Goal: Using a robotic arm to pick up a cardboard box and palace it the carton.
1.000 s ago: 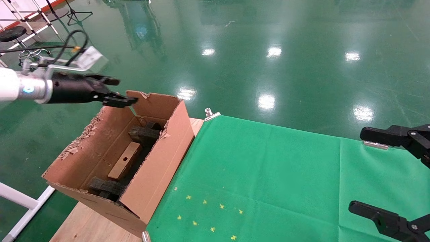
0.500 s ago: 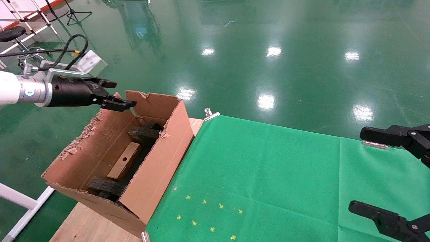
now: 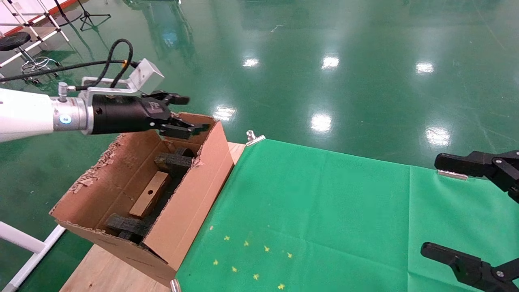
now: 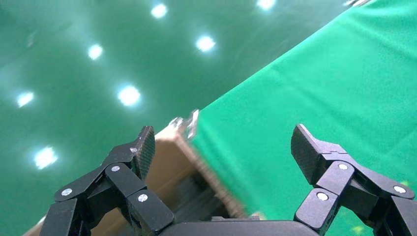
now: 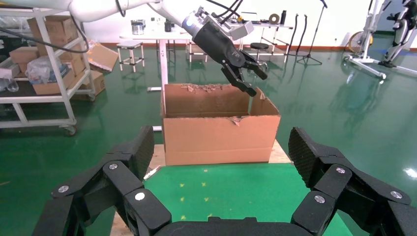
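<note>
1. The right gripper (image 3: pixel 472 211) is cut off by the head view's right edge.
2. The carton (image 4: pixel 172 162) is blurred in the left wrist view.
3. The robotic arm (image 3: pixel 24 115) runs off the head view's left edge.

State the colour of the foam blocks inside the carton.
Black: the foam blocks inside the brown carton show best in the head view.
</note>
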`<state>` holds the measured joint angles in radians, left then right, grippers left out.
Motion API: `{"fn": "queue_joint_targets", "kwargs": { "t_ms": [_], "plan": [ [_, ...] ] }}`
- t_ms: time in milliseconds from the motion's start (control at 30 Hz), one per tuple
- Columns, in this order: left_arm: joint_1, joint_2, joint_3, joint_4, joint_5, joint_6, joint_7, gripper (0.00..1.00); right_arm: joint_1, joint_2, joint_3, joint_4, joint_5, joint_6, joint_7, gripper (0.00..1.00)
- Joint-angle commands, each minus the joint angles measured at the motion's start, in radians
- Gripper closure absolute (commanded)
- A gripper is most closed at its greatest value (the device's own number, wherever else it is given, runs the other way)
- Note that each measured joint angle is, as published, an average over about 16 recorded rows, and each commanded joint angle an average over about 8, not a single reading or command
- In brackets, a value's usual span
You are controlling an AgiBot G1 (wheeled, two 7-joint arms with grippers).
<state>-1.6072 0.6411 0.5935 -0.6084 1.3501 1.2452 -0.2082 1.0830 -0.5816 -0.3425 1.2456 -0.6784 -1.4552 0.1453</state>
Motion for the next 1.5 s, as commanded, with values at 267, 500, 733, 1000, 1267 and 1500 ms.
{"fn": "queue_joint_targets", "kwargs": {
  "t_ms": [267, 500, 733, 1000, 1267, 1500],
  "plan": [
    [0.112, -0.006, -0.066, -0.142, -0.131, 0.053, 0.004, 0.00, 0.000, 0.000, 0.000, 0.000, 0.000, 0.000, 0.000, 0.00],
    [0.199, -0.011, -0.117, -0.252, -0.231, 0.093, 0.008, 0.00, 0.000, 0.000, 0.000, 0.000, 0.000, 0.000, 0.000, 0.00],
    [0.286, -0.016, -0.168, -0.362, -0.332, 0.134, 0.011, 0.00, 0.000, 0.000, 0.000, 0.000, 0.000, 0.000, 0.000, 0.00],
    [0.385, -0.022, -0.227, -0.488, -0.447, 0.181, 0.015, 0.00, 0.000, 0.000, 0.000, 0.000, 0.000, 0.000, 0.000, 0.00],
    [0.484, -0.027, -0.285, -0.614, -0.563, 0.227, 0.019, 0.00, 0.000, 0.000, 0.000, 0.000, 0.000, 0.000, 0.000, 0.00],
    [0.544, -0.030, -0.320, -0.691, -0.633, 0.257, 0.021, 0.00, 0.000, 0.000, 0.000, 0.000, 0.000, 0.000, 0.000, 0.00]
  ]
}}
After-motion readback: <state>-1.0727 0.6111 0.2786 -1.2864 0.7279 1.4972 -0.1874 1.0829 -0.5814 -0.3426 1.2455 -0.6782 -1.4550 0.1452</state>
